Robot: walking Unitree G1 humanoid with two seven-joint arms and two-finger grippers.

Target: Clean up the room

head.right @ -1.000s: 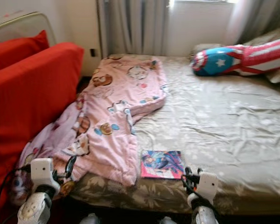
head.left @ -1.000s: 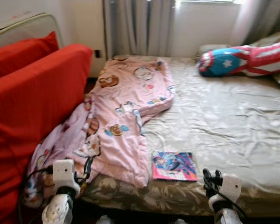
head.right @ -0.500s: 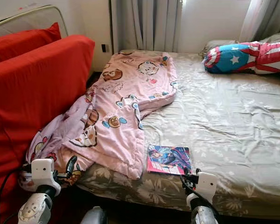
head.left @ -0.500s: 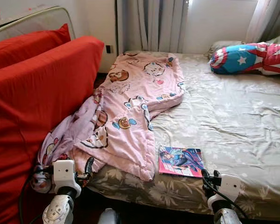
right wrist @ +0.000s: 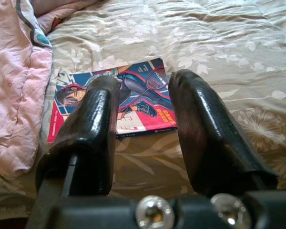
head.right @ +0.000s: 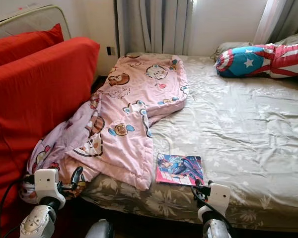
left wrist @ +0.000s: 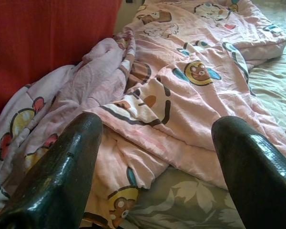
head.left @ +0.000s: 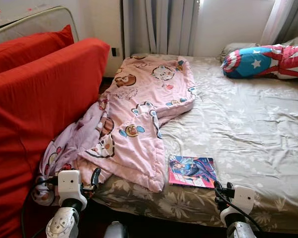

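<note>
Comic book [head.left: 191,170] lies flat near the bed's [head.left: 248,129] front edge, just beside the pink blanket's [head.left: 139,119] lower corner. It looks thin, light and floppy, best pinched at its near edge. Right hand [right wrist: 145,129], empty and part open, hovers before it; left hand [left wrist: 157,162], wide open and empty, faces the blanket. Head views add the striped pillow [head.left: 265,59].

A red sofa [head.left: 35,99] stands at the left with a red cushion [head.left: 30,44] along its top. Behind it a pale framed panel [head.left: 39,20] leans at the wall. At the far side grey curtains [head.left: 159,27] hang beside a white wall [head.left: 228,22], with a dark wall socket [head.left: 113,51] near their left edge.
</note>
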